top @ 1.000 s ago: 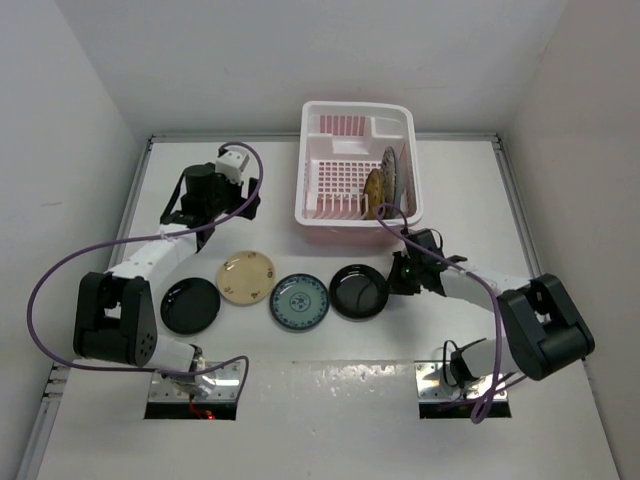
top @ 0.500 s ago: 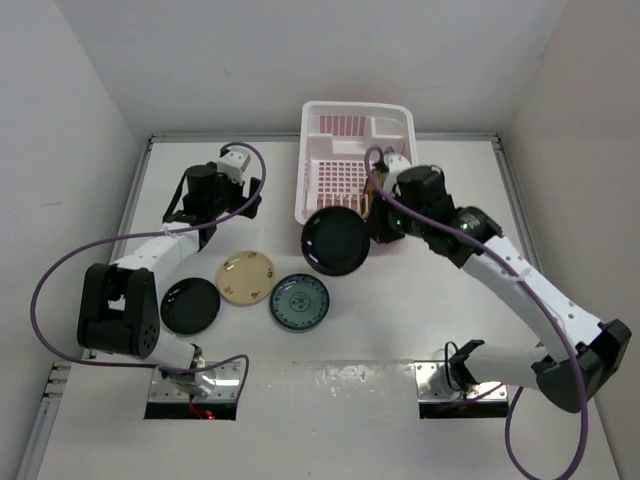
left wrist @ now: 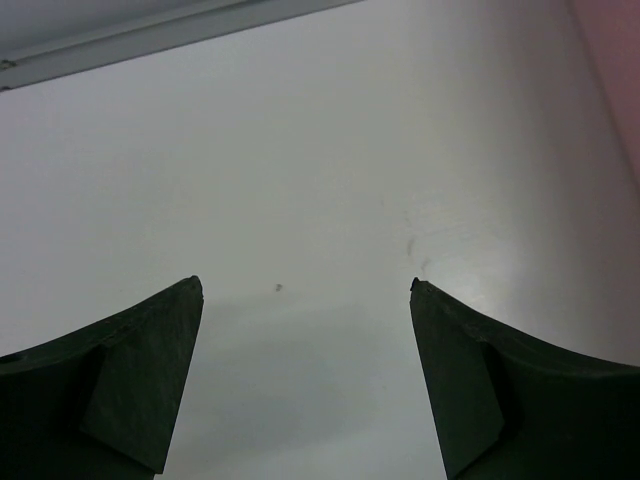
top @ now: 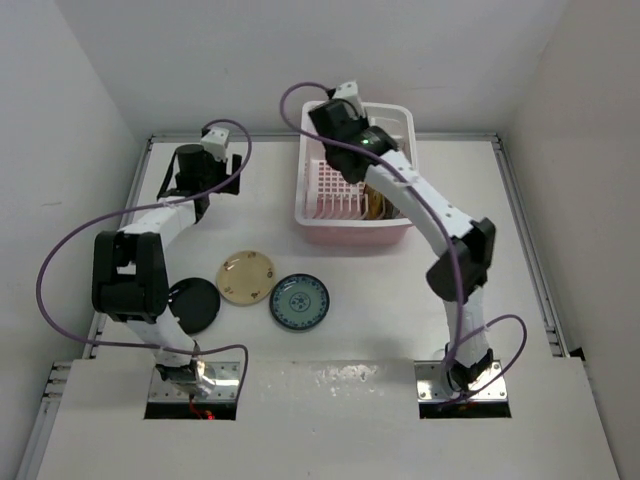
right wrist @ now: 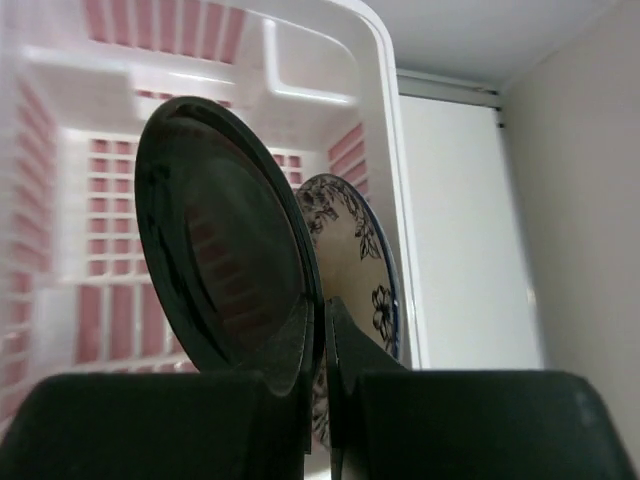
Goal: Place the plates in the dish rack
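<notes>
My right gripper (right wrist: 322,322) is shut on the lower edge of a glossy black plate (right wrist: 225,255), holding it on edge above the pink-and-white dish rack (right wrist: 375,110). Just behind it stands a white plate with a dark flower pattern (right wrist: 358,255). From above, the right gripper (top: 342,128) hangs over the dish rack (top: 355,228), where a yellow patterned plate (top: 376,203) stands on edge. On the table lie a black plate (top: 192,305), a cream plate (top: 247,278) and a blue-green plate (top: 298,302). My left gripper (left wrist: 305,288) is open and empty over bare table, far left (top: 192,165).
The table is walled on the left, back and right. The right arm stretches from its base (top: 465,375) diagonally over the rack. The left arm's purple cable (top: 60,265) loops over the left side near the black plate.
The right arm lifted the black plate off the table and swung it up and back over the rack. The left gripper drew farther back, still open.
</notes>
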